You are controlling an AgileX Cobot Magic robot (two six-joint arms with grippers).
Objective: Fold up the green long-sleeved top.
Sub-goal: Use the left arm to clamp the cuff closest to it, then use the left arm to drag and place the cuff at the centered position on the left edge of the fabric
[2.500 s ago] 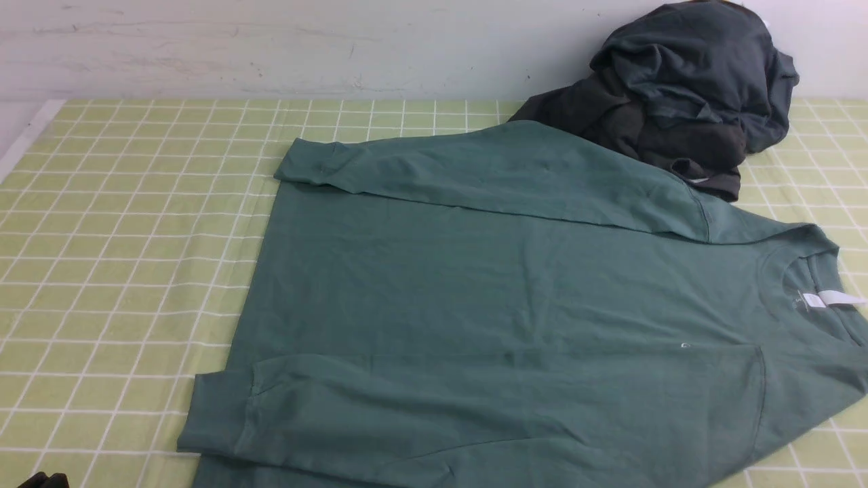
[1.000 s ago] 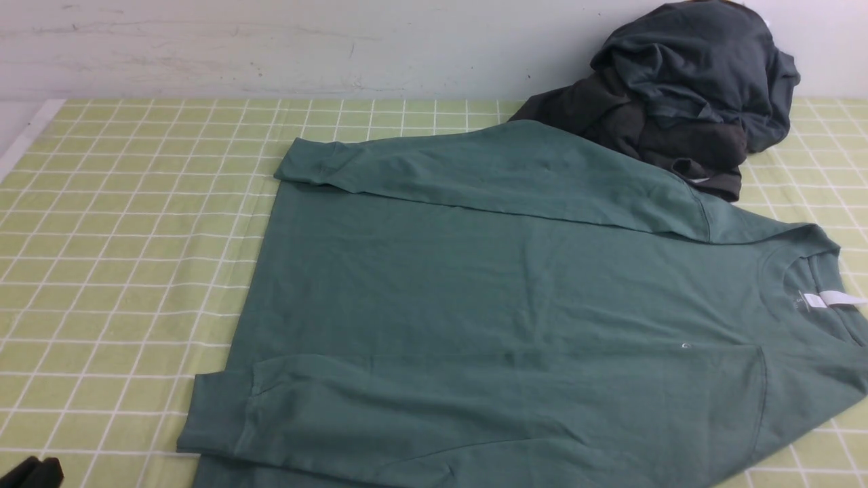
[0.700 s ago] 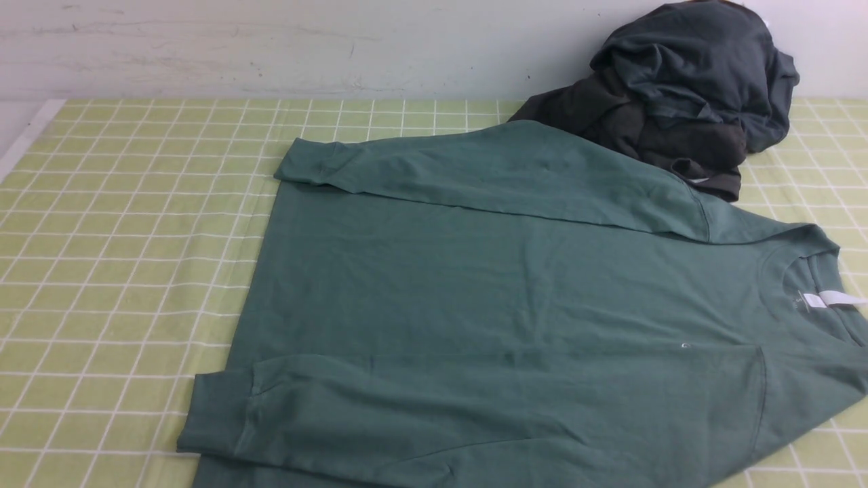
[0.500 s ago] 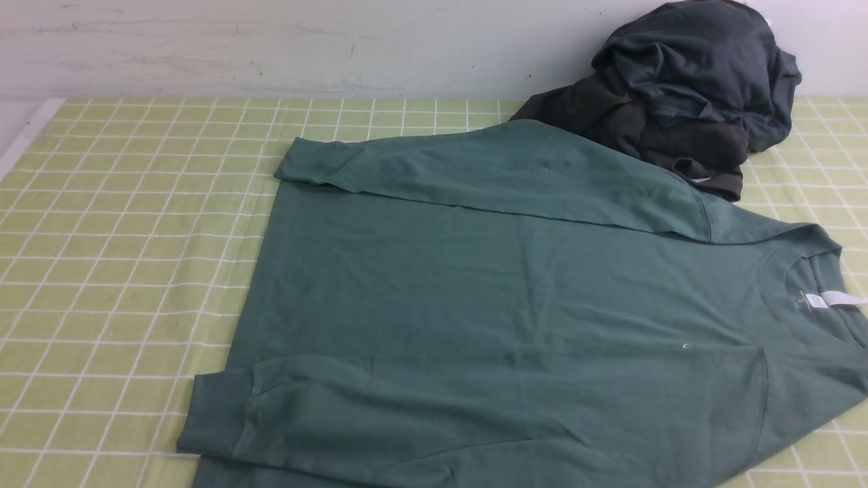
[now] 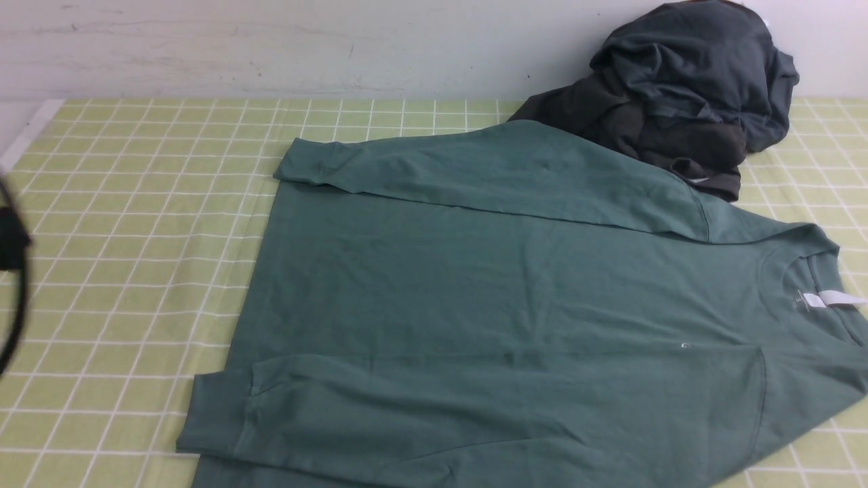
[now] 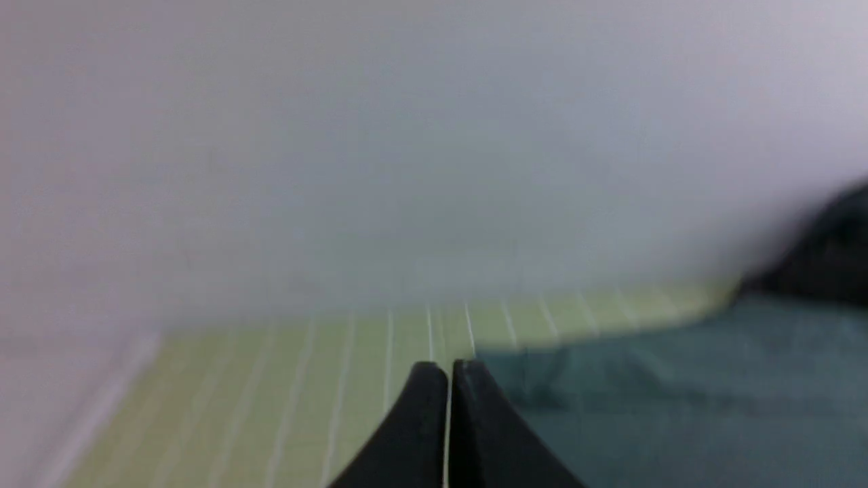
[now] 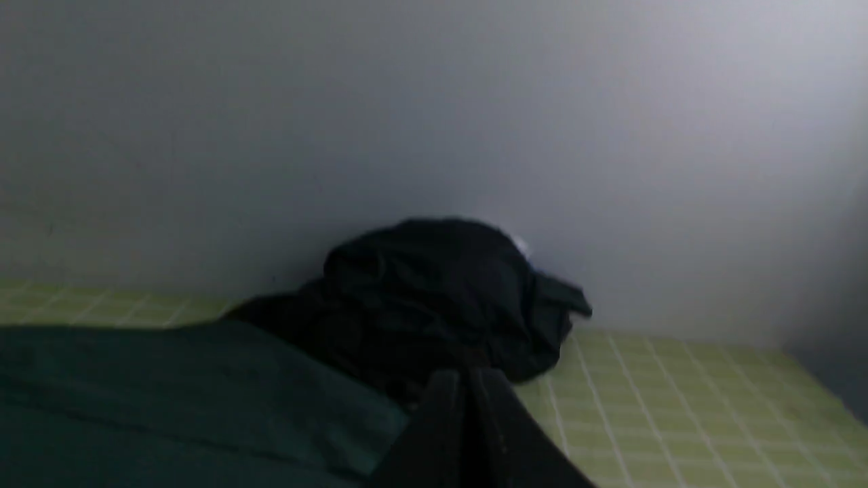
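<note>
At the table's left edge, part of the left arm (image 5: 12, 271) shows, blurred; its end effector (image 6: 451, 369) is closed, fingertips together, with nothing in its grip. Right of it, the green top (image 5: 475, 285) lies spread across the middle of the table (image 5: 122, 271), from near the left edge over to the right edge, hem to the left, collar to the right, both sleeves laid in over the body. Dark garments (image 5: 692, 74) sit heaped toward the far right corner, just behind the top's far sleeve. The right end effector (image 7: 464, 379) is closed too, holding nothing.
</note>
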